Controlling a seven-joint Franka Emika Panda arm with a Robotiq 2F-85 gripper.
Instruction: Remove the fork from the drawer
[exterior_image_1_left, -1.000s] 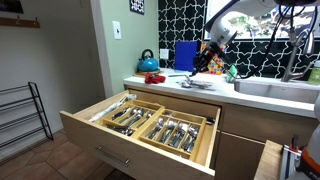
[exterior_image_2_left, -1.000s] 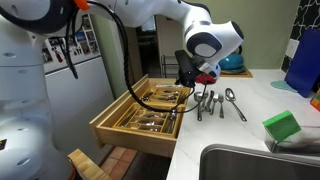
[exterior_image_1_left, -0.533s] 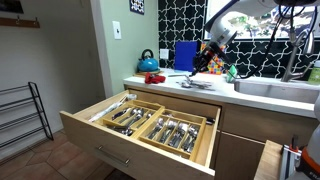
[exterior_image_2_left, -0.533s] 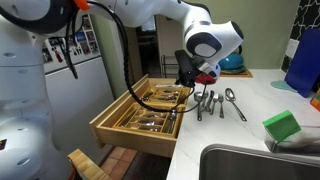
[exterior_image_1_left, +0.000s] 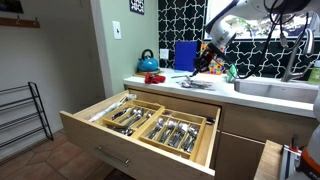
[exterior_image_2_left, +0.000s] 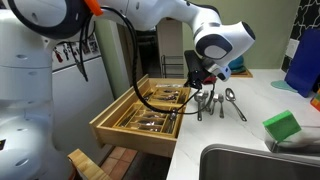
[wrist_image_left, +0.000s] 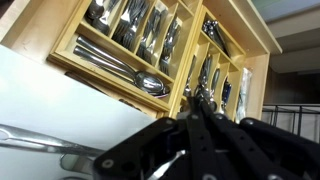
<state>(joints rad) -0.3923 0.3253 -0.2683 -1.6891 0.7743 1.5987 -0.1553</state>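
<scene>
Black two-fingered end effector (exterior_image_2_left: 207, 78) hangs just above the white desk (exterior_image_2_left: 245, 125), beside the open drawer rather than over it. Wrist view: its dark fingers (wrist_image_left: 170, 140) run together to a narrow point; whether a thin handle is pinched there or they meet on nothing, cannot tell. Wide light-wood drawer (exterior_image_1_left: 108, 140) stands pulled well out, with wooden dividers and compartments packed with loose steel cutlery (exterior_image_1_left: 176, 130). Small row of steel forks and spoons (exterior_image_2_left: 208, 102) lies on the desk right under the end effector. Which fork is the task's own is unclear: forks likely remain among the drawer's cutlery, and some lie out on the desk. Handling, my guess: a fork is light, rigid, thin, polished and slippery, lying flat and nested against its neighbours. Best taken across the narrow handle near mid-length, fingers closing on its edges, then lifted straight up so the tines do not snag the other pieces or the dividers.
</scene>
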